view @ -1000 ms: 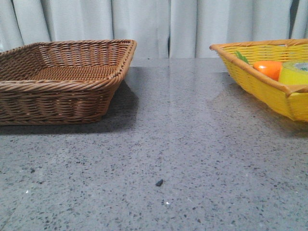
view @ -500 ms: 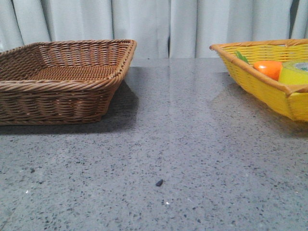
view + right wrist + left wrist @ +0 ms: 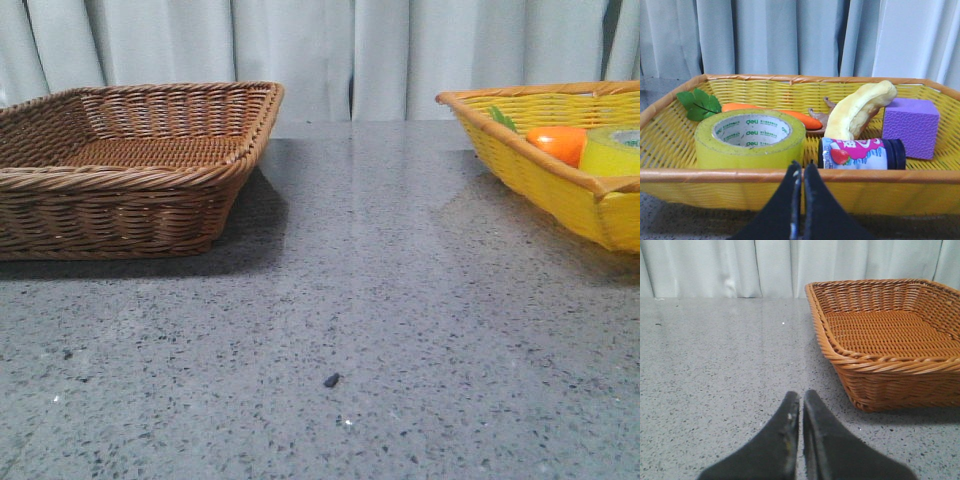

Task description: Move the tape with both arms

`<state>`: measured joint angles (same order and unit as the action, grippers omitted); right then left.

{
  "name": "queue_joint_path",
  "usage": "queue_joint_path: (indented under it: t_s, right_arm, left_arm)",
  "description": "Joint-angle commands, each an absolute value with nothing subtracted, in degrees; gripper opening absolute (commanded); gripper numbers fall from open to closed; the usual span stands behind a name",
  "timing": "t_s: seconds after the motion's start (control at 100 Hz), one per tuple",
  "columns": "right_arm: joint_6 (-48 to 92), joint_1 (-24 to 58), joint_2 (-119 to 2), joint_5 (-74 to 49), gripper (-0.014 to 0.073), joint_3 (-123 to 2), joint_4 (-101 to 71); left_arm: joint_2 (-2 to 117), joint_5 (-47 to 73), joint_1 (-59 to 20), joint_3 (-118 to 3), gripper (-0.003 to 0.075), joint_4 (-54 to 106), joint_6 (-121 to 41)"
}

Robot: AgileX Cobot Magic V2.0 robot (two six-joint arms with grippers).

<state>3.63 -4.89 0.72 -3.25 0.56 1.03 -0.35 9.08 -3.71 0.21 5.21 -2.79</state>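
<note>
Both the left claw (image 3: pixel 801 402) and the right claw (image 3: pixel 802 172) are closed, fingertips pressed together, holding nothing.

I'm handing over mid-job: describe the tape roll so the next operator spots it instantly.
Find the yellow wicker basket on the robot's right. Inside, near its front rim, lies the tape. It is a squat yellow-green roll lying flat, with a white printed core ring, unlike the orange carrot behind it or the strawberry-labelled bottle beside it.
</note>
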Motion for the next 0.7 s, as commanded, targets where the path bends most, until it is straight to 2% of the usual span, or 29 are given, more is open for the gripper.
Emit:
queue_joint_path:
  t_s: [0.0,0.13,0.36,0.69]
  right_arm:
    - [4.0,-5.3,1.7,0.8,-0.0074,1.4,0.9]
    - [4.0,-5.3,1.7,-4.8,-0.0074,-2.2,0.7]
    - [4.0,-5.3,-2.7,-12.9,-0.0074,-11.2,-1.8]
    - [4.0,-5.3,-19.7,-25.1,-0.0074,-25.8,-4.8]
  left_arm:
    - [-2.0,4.0,-3.6,0.4,-0.0021,7.4,-2.2]
    - [-1.6,4.4,-3.6,-0.6,-0.0021,14.1,-2.2]
    - [2.9,4.8,-3.6,-6.0,-0.0021,14.2,-2.2]
    - [14.5,5.6,-3.6,-16.7,-0.0021,12.5,-3.3]
